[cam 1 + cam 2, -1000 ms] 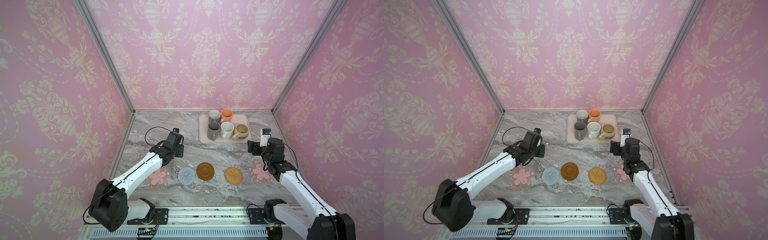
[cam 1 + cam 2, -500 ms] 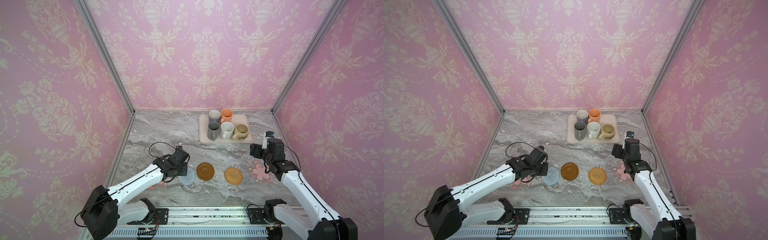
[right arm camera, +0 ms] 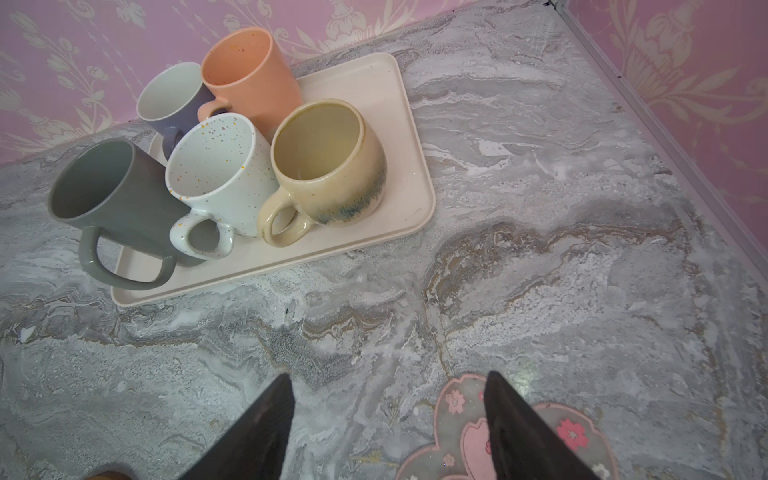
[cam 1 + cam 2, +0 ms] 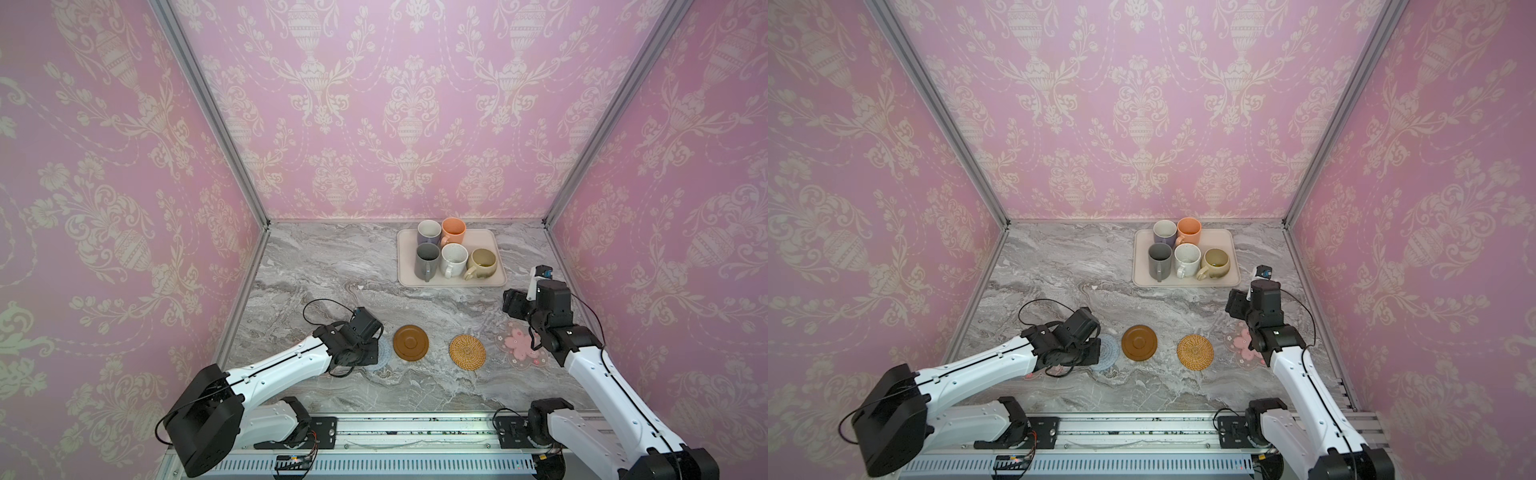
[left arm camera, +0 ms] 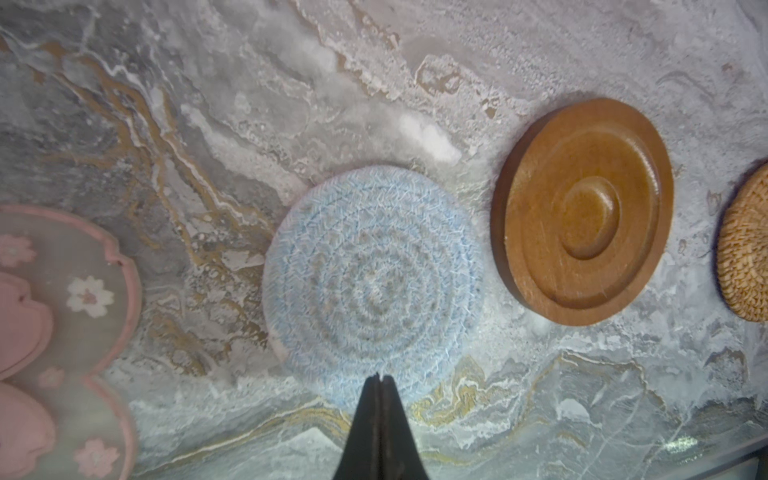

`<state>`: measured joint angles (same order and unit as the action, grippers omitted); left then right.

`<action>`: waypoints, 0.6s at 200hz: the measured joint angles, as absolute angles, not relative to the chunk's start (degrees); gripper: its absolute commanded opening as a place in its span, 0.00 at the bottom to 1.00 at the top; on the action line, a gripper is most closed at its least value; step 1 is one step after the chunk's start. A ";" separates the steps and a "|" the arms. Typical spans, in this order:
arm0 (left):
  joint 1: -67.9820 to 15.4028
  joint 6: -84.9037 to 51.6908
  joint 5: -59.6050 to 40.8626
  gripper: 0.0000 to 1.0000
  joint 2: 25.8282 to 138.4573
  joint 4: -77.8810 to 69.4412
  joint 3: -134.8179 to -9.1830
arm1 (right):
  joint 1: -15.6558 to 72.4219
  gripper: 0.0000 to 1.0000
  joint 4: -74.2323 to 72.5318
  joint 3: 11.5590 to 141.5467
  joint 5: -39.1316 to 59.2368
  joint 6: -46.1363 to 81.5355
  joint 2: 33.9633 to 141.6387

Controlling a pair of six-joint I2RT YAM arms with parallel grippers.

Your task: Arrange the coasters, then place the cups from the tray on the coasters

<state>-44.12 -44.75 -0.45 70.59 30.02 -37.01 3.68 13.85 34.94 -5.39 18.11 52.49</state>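
Five cups stand on the tray (image 4: 494,249) (image 3: 374,83) at the back right: lavender (image 4: 429,232), peach (image 4: 454,231), dark grey (image 4: 427,259), speckled white (image 3: 220,174) and beige (image 3: 328,166). A row of coasters lies near the front: light-blue woven (image 5: 374,282), brown disc (image 4: 410,342), tan rattan (image 4: 467,351) and a flower coaster (image 4: 519,345). A second flower coaster (image 5: 62,332) is hidden under the left arm in both top views. My left gripper (image 5: 380,376) is shut, its tips over the blue coaster's edge. My right gripper (image 3: 389,376) hangs open above the table beside the right flower coaster (image 3: 465,436).
Pink patterned walls close in the marble table (image 4: 332,266) on three sides, with metal corner posts (image 4: 552,216). A black cable (image 4: 320,307) loops off the left wrist. The arm bases sit on a rail (image 4: 415,432) along the front edge.
My left arm swung from mid-table down to the blue coaster and its jaws closed. My right gripper drew back from the tray toward the right flower coaster, its jaws narrowing slightly.
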 measured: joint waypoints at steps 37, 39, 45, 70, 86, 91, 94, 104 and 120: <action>-44.14 -44.73 -3.53 0.02 77.38 27.79 -37.01 | 3.68 0.74 13.82 34.92 -5.37 18.11 52.49; -44.14 -44.73 -3.60 0.02 77.67 27.75 -37.01 | 3.68 0.75 13.85 34.92 -5.37 18.11 52.49; -44.12 -44.73 -3.77 0.02 78.08 27.64 -37.21 | 3.68 0.75 13.82 34.92 -5.37 18.11 52.49; -44.18 -44.73 -3.77 0.02 78.37 27.00 -37.36 | 3.68 0.75 13.85 34.92 -5.37 18.11 52.49; -44.18 -44.75 -3.55 0.00 78.89 27.14 -37.80 | 3.68 0.75 13.85 34.89 -5.37 18.11 52.51; -44.12 -44.77 -3.36 0.00 79.33 27.27 -38.13 | 3.68 0.75 13.85 34.89 -5.37 18.13 52.51; -44.07 -44.86 -3.29 0.00 79.55 27.46 -38.39 | 3.68 0.75 13.85 34.89 -5.37 18.13 52.51; -43.94 -44.95 -3.07 0.00 80.97 28.03 -39.64 | 3.68 0.75 13.85 34.87 -5.34 18.26 52.62; -43.31 -44.95 -2.68 0.00 83.29 28.36 -41.71 | 3.68 0.75 13.82 34.87 -5.26 18.33 53.01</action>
<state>-43.31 -44.95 -2.68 83.29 28.36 -41.71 3.68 13.82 34.87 -5.26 18.33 53.01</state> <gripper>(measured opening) 0.049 0.748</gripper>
